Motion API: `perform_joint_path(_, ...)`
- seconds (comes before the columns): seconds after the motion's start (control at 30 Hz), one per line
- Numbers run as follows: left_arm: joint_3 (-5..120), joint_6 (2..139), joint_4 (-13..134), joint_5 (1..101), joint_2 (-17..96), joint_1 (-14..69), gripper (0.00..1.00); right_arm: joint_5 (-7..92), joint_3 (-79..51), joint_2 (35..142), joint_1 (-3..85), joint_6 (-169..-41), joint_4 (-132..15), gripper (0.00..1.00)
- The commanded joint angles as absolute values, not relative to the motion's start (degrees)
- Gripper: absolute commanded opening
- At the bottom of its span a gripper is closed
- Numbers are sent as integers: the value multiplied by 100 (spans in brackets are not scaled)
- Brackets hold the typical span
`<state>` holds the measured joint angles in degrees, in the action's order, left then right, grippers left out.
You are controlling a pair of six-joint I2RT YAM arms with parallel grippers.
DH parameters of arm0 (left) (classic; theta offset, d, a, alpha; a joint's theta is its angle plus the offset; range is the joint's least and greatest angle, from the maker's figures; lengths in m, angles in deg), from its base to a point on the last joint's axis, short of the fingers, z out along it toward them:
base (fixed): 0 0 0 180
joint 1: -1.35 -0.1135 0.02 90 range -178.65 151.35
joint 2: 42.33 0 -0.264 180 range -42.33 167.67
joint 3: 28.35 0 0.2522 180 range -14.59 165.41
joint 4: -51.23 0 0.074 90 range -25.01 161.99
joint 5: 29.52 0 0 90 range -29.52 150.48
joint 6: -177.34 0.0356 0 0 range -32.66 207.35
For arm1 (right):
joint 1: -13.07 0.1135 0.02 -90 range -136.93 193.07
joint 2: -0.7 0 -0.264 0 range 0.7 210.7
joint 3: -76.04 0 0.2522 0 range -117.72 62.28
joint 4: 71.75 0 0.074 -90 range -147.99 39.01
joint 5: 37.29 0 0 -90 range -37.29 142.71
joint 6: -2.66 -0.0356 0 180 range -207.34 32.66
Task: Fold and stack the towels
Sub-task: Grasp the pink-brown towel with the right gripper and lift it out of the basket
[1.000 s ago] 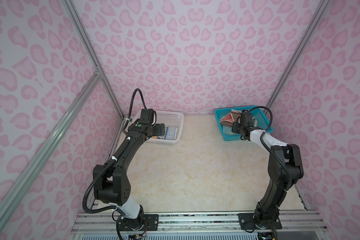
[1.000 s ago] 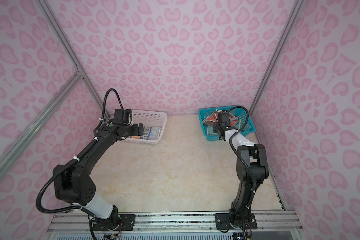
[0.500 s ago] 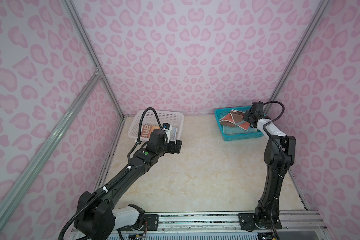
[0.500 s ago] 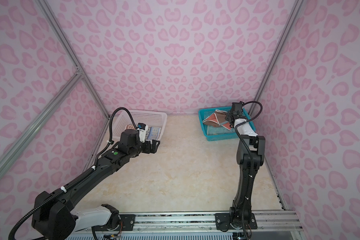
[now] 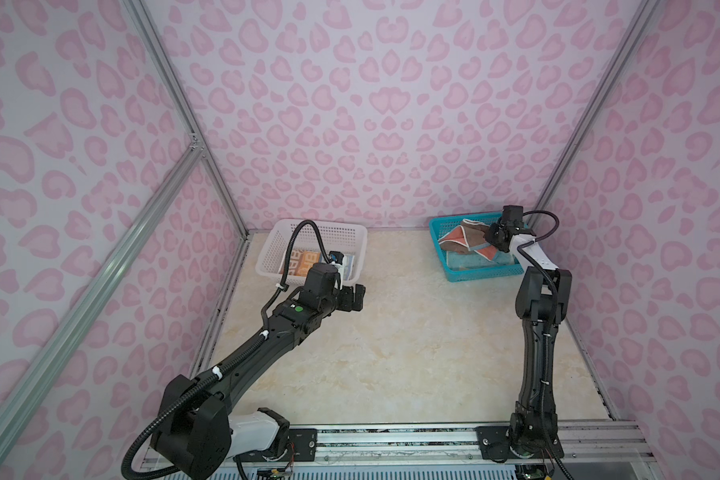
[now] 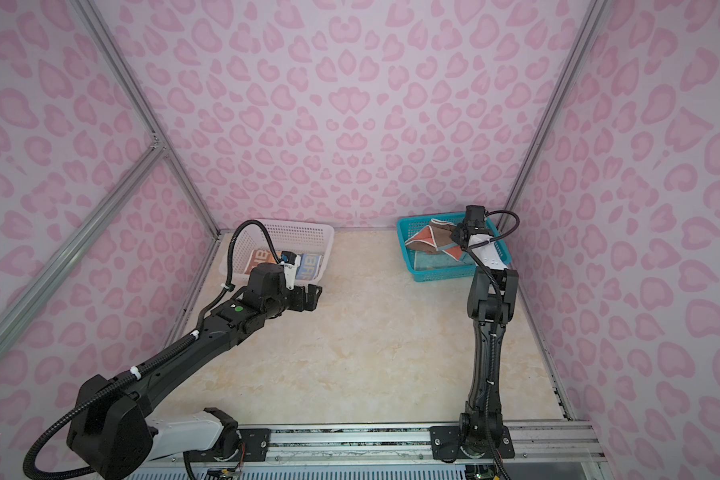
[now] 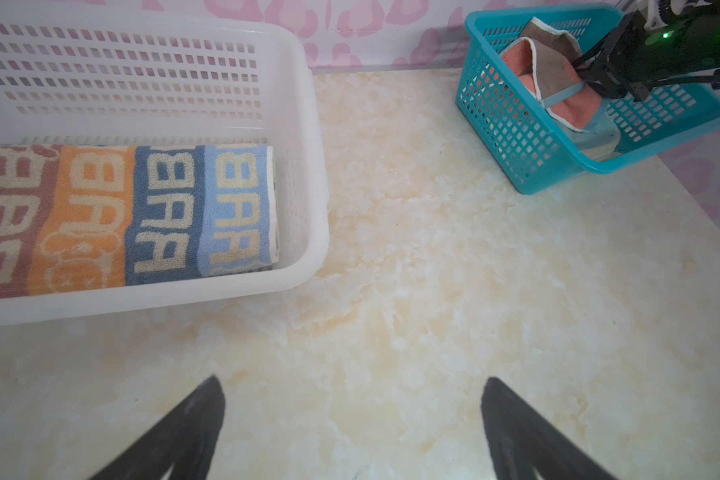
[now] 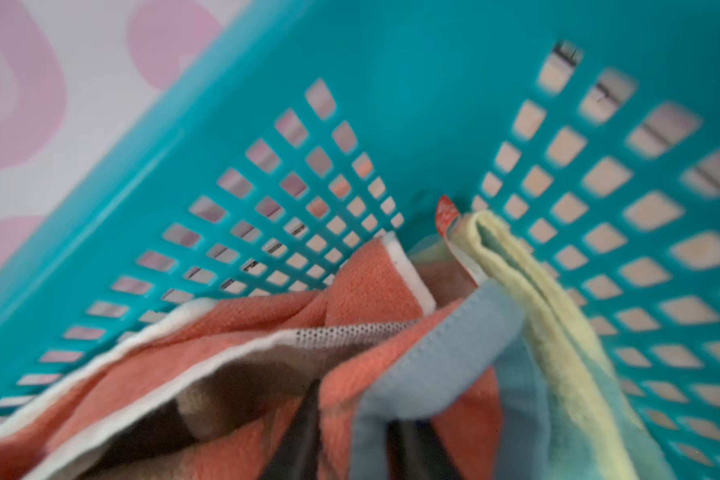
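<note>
On the left we are looking at the white basket (image 5: 267, 266) standing at the back of the worktop (image 5: 412, 353), and the lettered towel (image 7: 142, 216) is lying folded and flat inside it, showing brown, orange and blue stripes in the left wrist view. Just in front of that basket the left tool (image 5: 352, 297) is hanging over bare worktop with its jaws spread wide and nothing between them. Moving right, we are finding the teal basket (image 5: 487, 276) at the back right, well apart from the white one. The orange-brown towel (image 5: 460, 241) is lying crumpled in it, partly rising above the rim, and the teal towel (image 8: 558, 332), showing its pale-yellow back, is sitting under and beside it. The right tool (image 5: 495, 237) is reaching into this basket and is clamping down on the orange-brown towel. In the right wrist view its dark fingers (image 8: 296, 440) are pinching an orange fold with blue-grey trim.
</note>
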<state>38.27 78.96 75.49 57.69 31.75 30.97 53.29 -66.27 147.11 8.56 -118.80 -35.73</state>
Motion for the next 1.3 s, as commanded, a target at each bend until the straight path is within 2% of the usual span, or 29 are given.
perform_joint_path(0.0, 3848, 7999, 7453, 5907, 3213, 3096, 98, 5110, -6253, 14550, 862, -11879, -3793, 0)
perform_joint_path(0.2, 3749, 7971, 7322, 5863, 3229, 3114, 98, 5008, -4725, 13328, 881, -11572, -4927, 0)
perform_joint_path(0.47, 3614, 7849, 7185, 5810, 3207, 3200, 98, 4189, -3012, 11543, 900, -11438, -6089, 0)
perform_joint_path(0.67, 3472, 7795, 7157, 5847, 3038, 3246, 98, 3769, -2141, 10320, 1207, -11221, -6271, 0)
perform_joint_path(0.83, 3314, 7716, 7138, 5933, 2808, 3263, 99, 3609, -1741, 9372, 1786, -10756, -5900, 0)
perform_joint_path(1.03, 3098, 7689, 7220, 6061, 2376, 3263, 100, 3906, -1178, 8413, 2975, -10181, -5336, 0)
perform_joint_path(1.27, 2826, 7882, 7220, 5452, 1753, 3299, 99, 4136, -110, 7850, 4157, -10523, -5696, 0)
